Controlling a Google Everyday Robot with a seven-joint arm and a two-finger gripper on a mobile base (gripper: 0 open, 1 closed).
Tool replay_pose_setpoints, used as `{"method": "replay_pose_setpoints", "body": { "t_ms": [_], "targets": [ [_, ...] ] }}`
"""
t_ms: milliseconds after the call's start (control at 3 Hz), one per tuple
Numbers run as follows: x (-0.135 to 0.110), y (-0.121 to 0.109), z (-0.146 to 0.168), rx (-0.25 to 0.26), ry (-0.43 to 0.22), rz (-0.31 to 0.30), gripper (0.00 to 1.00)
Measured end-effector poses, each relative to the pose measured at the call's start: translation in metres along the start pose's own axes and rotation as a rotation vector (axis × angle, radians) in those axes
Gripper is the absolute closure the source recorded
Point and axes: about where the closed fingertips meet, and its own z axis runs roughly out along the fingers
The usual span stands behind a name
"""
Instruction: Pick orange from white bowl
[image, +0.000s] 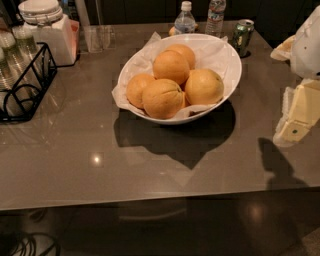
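The orange (204, 86) sits on the right side of the bowl (221, 101), resting on crumpled paper (212, 51) and touching the creased fruit (162, 98) to its left. A third fruit (171, 66) stands just behind it. The hand (299, 112) hangs at the right edge of the view, above the surface (90, 150) and well apart from the bowl. It is wide open, and it holds nothing that shows. The step in hand looks like the approach, with the pick not yet begun. To do it well, the hand should probably come in from above and from the right, where the orange's outer flank is free. It should stay open wider than the fruit while descending, and centre over the fruit's broadest part. A low reach risks striking the rim or catching the paper. Closing off-centre could squeeze the smooth round fruit out sideways or nudge its neighbours, so a straight lift after a firm, centred hold seems best. Behind the bowl stand two bottles (185, 19) and a green can (243, 34). Both bottles carry labels and the can has printing, but none of it can be read. A wire rack (30, 82) at far left bears no writing that shows.
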Motion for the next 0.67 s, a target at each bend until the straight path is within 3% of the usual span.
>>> {"method": "replay_pose_setpoints", "body": {
  "t_ms": [333,667],
  "targets": [
    [0.000,0.000,0.000,0.000,0.000,0.000,0.00],
    [-0.017,-0.007,0.003,-0.012,-0.023,-0.037,0.00]
  ]
}}
